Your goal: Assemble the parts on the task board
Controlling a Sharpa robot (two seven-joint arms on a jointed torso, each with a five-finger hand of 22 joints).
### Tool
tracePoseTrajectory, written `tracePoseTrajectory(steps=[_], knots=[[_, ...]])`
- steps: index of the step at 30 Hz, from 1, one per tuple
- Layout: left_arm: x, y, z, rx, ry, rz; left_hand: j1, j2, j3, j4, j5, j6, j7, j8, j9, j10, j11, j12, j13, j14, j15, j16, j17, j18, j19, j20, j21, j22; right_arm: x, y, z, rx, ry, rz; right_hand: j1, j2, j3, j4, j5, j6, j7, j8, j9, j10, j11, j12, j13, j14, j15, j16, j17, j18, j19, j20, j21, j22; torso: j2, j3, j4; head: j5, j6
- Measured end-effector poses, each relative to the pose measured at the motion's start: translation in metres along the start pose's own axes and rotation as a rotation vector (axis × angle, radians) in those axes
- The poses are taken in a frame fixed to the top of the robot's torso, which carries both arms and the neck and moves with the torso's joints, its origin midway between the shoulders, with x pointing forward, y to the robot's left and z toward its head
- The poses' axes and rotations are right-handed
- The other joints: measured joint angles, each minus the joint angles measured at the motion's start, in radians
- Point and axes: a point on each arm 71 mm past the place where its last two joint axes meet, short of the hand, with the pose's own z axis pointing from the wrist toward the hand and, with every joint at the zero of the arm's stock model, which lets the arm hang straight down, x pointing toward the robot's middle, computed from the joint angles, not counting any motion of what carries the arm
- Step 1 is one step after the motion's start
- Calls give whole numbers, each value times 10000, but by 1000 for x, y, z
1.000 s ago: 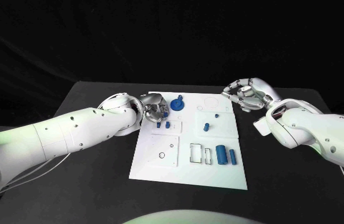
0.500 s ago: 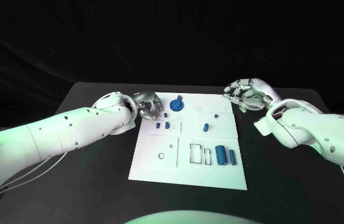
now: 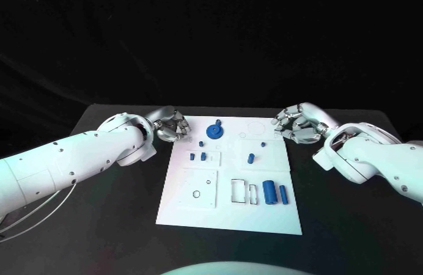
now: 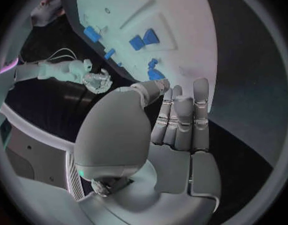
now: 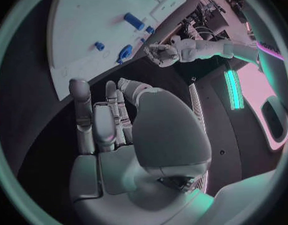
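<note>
While both robot hands, left and right, hover empty with fingers partly curled beside the task board's far corners, loose parts await picking; next requires reaching in.

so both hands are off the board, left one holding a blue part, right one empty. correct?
No. The left hand holds nothing; the left wrist view shows its fingers bare. Both hands are beside the task board, and the right hand is empty.

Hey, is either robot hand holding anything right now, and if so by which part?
Nothing is held. The left hand and the right hand both hover empty at the far corners of the white board, with the blue parts lying untouched.
</note>
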Motion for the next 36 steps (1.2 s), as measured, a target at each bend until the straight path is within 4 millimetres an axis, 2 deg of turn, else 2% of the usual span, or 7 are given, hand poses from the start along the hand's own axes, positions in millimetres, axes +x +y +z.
tracePoseTrajectory(steps=[3,5,7,12,16,24,36], knots=[[-8,6,-5,248,-387,-1298,-307,37,-192,192,0,64,-64,58,43,277,-178,440,196,107,-106,102,170,-1,-33,-32,-77,-85,5,6,-1,-118,311,-827,-307,-89,263,-263,-171,229,-47,-125,-81,257,12,-608,-508,75,6,0,-13,0,100,-33,128,169,-11,8,-8,-144,46],[-13,9,-7,409,-656,-2242,-432,76,-379,295,0,101,-101,58,97,284,-192,596,279,-373,-132,-423,-941,-1,-109,-83,-339,-252,7,9,-1,-168,468,-1372,-505,-138,386,-331,-247,320,-10,-198,-123,258,14,-1072,-831,92,23,-44,-47,0,123,-10,128,207,-17,8,-12,-222,80],[-18,11,-11,623,-967,-3493,-464,111,-516,344,0,55,-56,58,145,-24,-111,577,270,-989,-58,-1030,-1835,0,-313,-45,-683,-446,10,11,0,-203,628,-2024,-660,-236,460,-375,-308,357,24,-289,-167,207,79,-1501,-1116,144,75,-115,-108,-1,123,-10,88,200,-21,6,-23,-329,121],[-24,7,-18,1270,-1508,-6328,-927,227,-1266,750,0,-289,136,58,256,-754,167,-10,-98,-2146,257,-2197,-2555,-2,-842,306,-1957,-1209,16,15,3,-219,978,-3531,-828,-404,549,-440,-395,359,26,-581,-283,119,167,-2205,-1622,87,132,-176,-231,-1,68,45,-110,128,-22,7,-22,-515,185],[-23,1,-24,1736,-1692,-8029,-941,318,-1724,1006,40,-475,120,-28,302,-383,200,-428,-413,-2623,321,-2960,-2956,-1,-930,394,-2920,-1836,21,19,7,-280,1167,-4537,-969,-484,591,-482,-477,293,91,-901,-404,84,202,-2559,-1957,87,204,-177,-265,0,65,48,-173,115,-16,1,-17,-622,213],[-17,-13,-29,2387,-1676,-9936,-681,391,-1843,1126,63,-327,152,-148,290,917,255,-2155,-684,-3401,507,-4556,-3619,-2,-1142,606,-4670,-2952,35,30,17,-492,1492,-5935,-1000,-469,591,-482,-518,293,91,-983,-435,125,243,-2655,-2152,216,254,-51,23,1,234,102,177,387,-6,-10,-18,-641,210],[-16,-20,-31,2720,-1690,-10720,-641,351,-1871,1153,63,-292,187,-199,290,954,289,-2487,-684,-3401,507,-4712,-3668,-3,-1102,646,-4952,-3154,48,37,29,-561,1840,-6719,-1053,-416,717,-609,-517,689,87,-1063,-435,522,235,-2706,-2419,358,218,155,314,1,604,81,709,785,12,-7,20,-640,133]])
